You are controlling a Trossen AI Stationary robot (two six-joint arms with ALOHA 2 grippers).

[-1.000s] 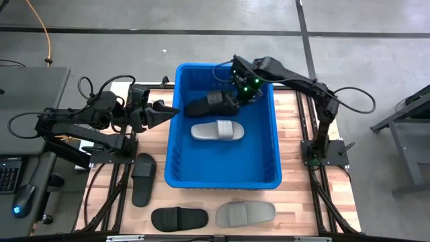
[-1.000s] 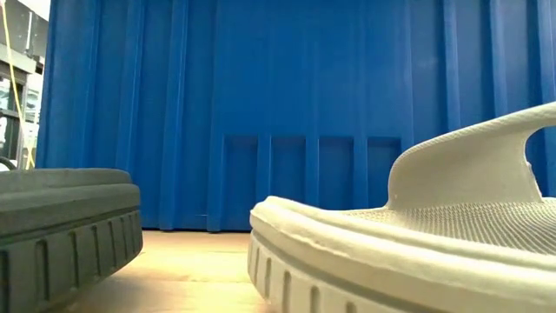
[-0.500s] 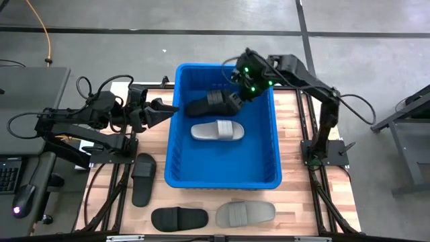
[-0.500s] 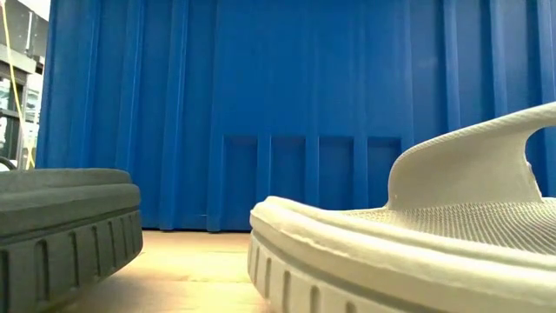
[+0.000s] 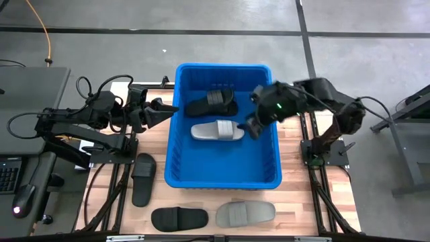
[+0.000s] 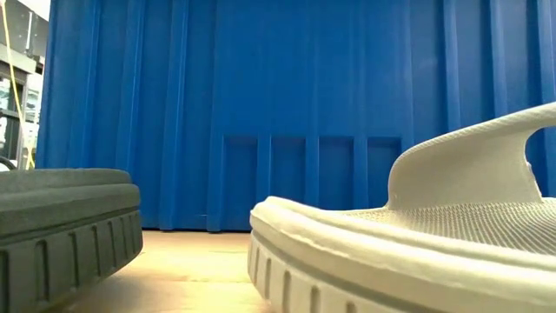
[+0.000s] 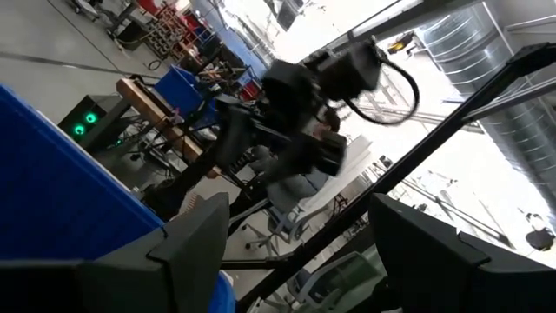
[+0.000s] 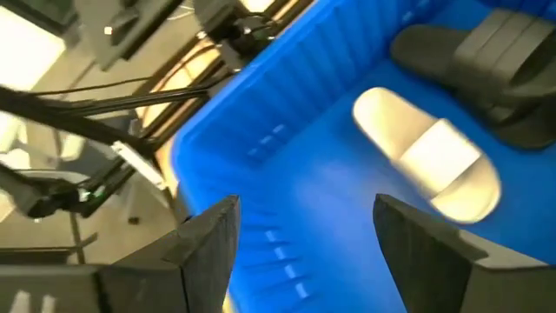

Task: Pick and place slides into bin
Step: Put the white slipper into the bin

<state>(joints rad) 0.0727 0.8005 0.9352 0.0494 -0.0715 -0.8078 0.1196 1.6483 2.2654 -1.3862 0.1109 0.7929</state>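
Blue plastic walls frame the main hazard: the bin (image 5: pixel 222 125) has a thick rim, and the right gripper (image 5: pixel 253 126) hangs high above it, towards its right-hand wall, with the grey slide (image 5: pixel 217 130) lying in the middle and a black slide (image 5: pixel 211 103) at the far end. Its jaws stand apart and carry nothing. Pulling out sideways would pass clear over that rim; dipping far lower could drag the grey slide. The left gripper (image 5: pixel 163 111) waits just outside the bin's left wall, jaws also apart and empty, but high enough that a hasty forward swing would pass over the wall. Three slides lie outside the bin: a black one (image 5: pixel 143 177) off its near-left corner, another black one (image 5: pixel 179 218) and a grey one (image 5: pixel 245 214) beyond its near wall, close to the desk's near edge. Room there looks tight, and a clumsy nudge could push a slide off that edge.
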